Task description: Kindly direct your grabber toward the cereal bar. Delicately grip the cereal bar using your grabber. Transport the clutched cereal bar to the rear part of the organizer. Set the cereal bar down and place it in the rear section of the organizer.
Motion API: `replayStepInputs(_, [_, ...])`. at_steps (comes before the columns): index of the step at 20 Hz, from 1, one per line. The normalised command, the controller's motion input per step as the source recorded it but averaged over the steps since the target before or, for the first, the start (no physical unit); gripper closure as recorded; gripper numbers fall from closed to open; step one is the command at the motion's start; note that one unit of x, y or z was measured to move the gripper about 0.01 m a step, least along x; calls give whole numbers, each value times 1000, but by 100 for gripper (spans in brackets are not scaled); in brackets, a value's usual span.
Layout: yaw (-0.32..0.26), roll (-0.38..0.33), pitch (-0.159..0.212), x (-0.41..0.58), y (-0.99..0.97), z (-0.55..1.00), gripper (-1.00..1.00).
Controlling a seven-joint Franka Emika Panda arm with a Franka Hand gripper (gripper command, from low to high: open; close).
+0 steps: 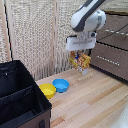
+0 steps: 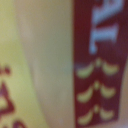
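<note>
grabber (image 1: 80,51) clamps cereal bar (image 1: 81,61), lifted above table (image 1: 95,102).

Counts, ext view: 1 robot arm (image 1: 89,16) w/ 1 grabber (image 1: 80,50). 1 cereal bar (image 1: 80,61). 2 bowls: 1 yellow bowl (image 1: 47,90), 1 blue bowl (image 1: 61,85). 1 organizer (image 1: 20,97), 2 sections visible. 1 wooden drawer cabinet (image 1: 111,50), 2 drawer fronts visible. 1 wooden table (image 1: 90,102). Wrist view: just the 1 cereal bar (image 2: 60,65), blurred.
</note>
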Motion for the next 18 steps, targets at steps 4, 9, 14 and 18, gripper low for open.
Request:
replayStepInputs(4, [5,-9,100,281,165,900,100])
replayStepInputs(9, [2,0,136,250,284,894,100])
replayStepInputs(14, [-14,1,78,59,598,654,100])
replayStepInputs(18, [-61,0,16,4,837,278,100])
